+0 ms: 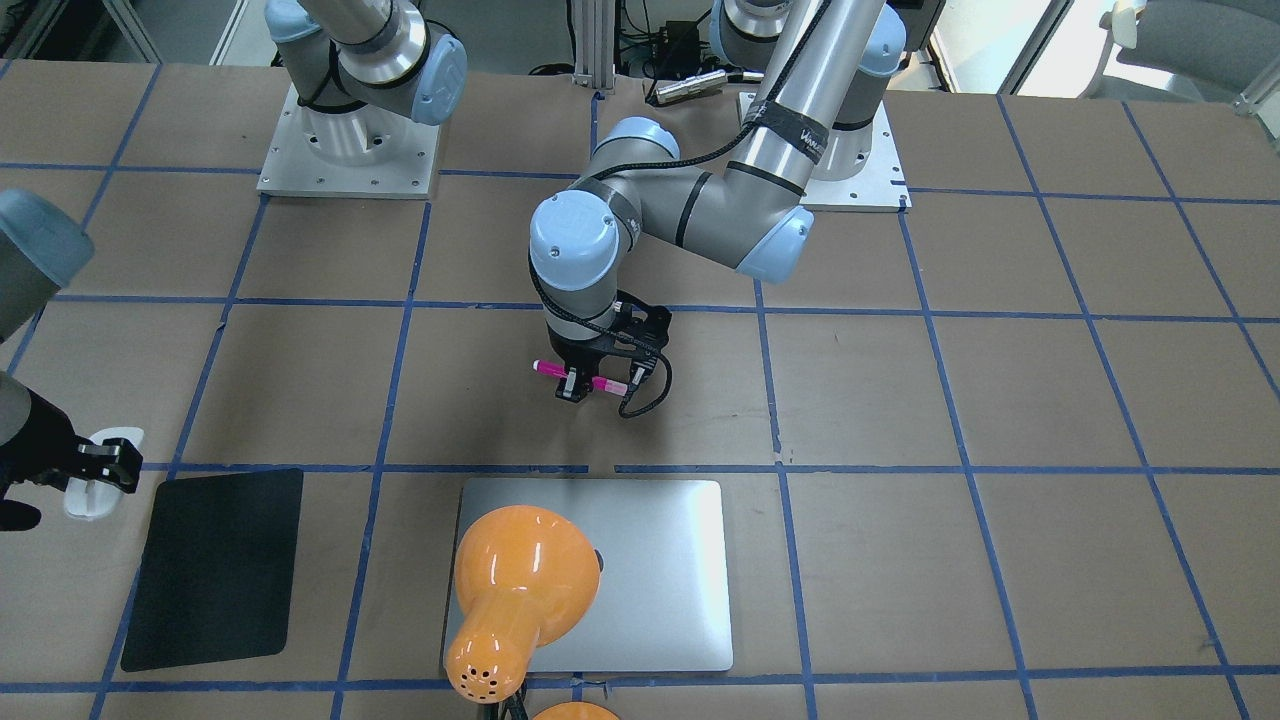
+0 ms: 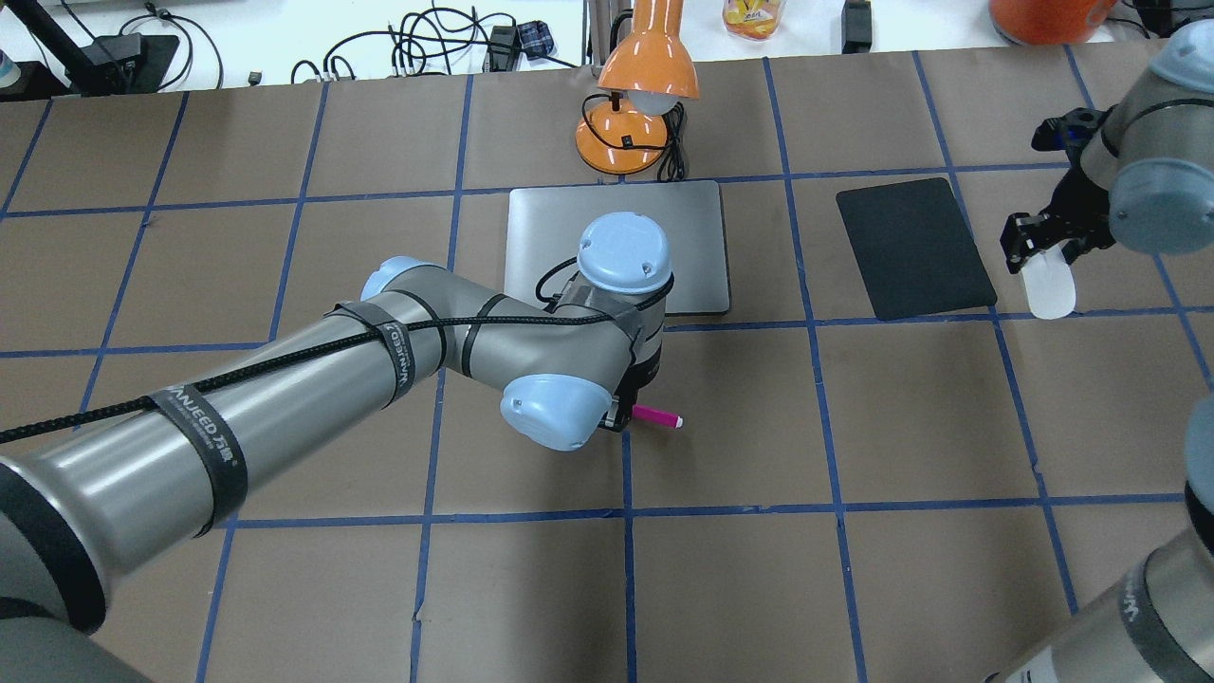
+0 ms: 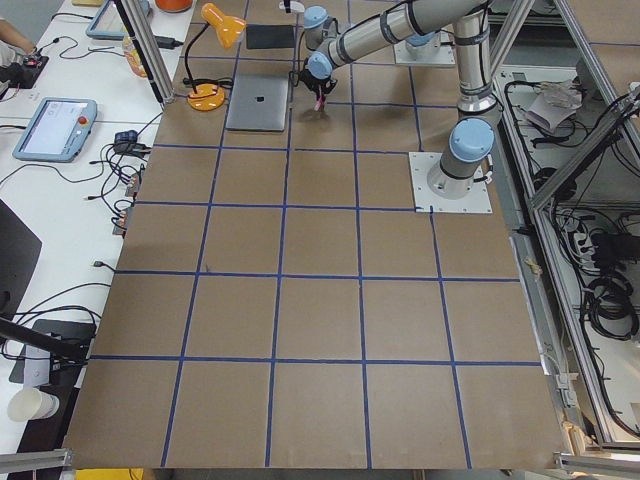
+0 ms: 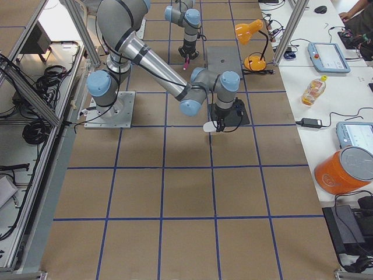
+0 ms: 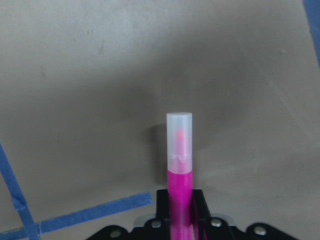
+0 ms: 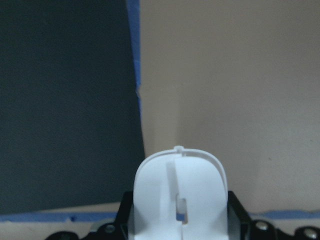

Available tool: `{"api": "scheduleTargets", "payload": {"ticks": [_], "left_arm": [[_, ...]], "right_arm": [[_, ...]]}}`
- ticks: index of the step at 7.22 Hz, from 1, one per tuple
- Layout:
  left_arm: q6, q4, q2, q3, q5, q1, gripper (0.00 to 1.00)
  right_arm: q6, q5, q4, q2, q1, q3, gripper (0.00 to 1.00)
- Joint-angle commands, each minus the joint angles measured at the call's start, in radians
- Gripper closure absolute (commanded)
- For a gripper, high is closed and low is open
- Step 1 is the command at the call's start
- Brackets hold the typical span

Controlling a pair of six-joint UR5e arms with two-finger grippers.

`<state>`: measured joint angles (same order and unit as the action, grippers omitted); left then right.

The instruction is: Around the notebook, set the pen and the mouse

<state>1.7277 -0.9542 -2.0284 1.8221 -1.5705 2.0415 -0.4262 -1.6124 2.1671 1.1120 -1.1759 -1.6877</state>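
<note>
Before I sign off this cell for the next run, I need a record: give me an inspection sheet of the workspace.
Surface: table, brown paper, blue tape grid.
Job's things: pen held on the robot's side of the notebook; mouse held beside the black mat.
Clutter: orange lamp at notebook's far edge, head over it.
Grippers: left gripper shut on pen; right gripper shut on mouse.
Cables: black cable along left arm; lamp cord by its base.
Surroundings: bench with bottle and orange tub.

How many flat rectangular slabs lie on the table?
2. The silver-grey metal notebook lies by the orange desk lamp; the thin black rounded-corner mat lies apart from it, nearer the right gripper. None seems hidden.
</note>
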Motion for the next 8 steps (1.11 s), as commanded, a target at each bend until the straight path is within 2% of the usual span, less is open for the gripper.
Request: {"api": "scheduleTargets", "payload": {"ticks": [1, 2, 3, 4, 5, 6, 7, 8], "left_arm": [[0.01, 0.0, -0.015, -0.01, -0.002, -0.003, 0.77], [0.012, 0.0, -0.015, -0.004, -0.008, -0.003, 0.04], [-0.003, 0.0, -0.015, -0.009, -0.006, -0.003, 0.0], [-0.014, -0.003, -0.004, -0.014, -0.006, -0.013, 0.0], [-0.159, -0.029, 0.028, -0.02, 0.0, -0.042, 0.0], [-0.351, -0.069, 0.074, -0.062, 0.053, -0.066, 0.0], [-0.54, -0.206, 0.118, -0.128, 0.085, -0.095, 0.07], [-0.777, -0.324, 0.163, -0.192, 0.087, -0.121, 0.06]], "right_arm": [[0.119, 0.02, -0.006, -0.105, -0.129, 0.147, 0.53], [0.171, 0.035, -0.033, -0.133, -0.166, 0.201, 0.5], [0.2, 0.061, -0.038, -0.156, -0.186, 0.21, 0.5], [0.195, 0.057, -0.035, -0.178, -0.185, 0.209, 0.5], [0.193, 0.048, -0.032, -0.184, -0.183, 0.203, 0.49], [0.19, 0.045, -0.035, -0.184, -0.18, 0.191, 0.45], [0.19, 0.042, -0.038, -0.181, -0.173, 0.183, 0.27], [0.188, 0.04, -0.039, -0.179, -0.173, 0.183, 0.0]]}}
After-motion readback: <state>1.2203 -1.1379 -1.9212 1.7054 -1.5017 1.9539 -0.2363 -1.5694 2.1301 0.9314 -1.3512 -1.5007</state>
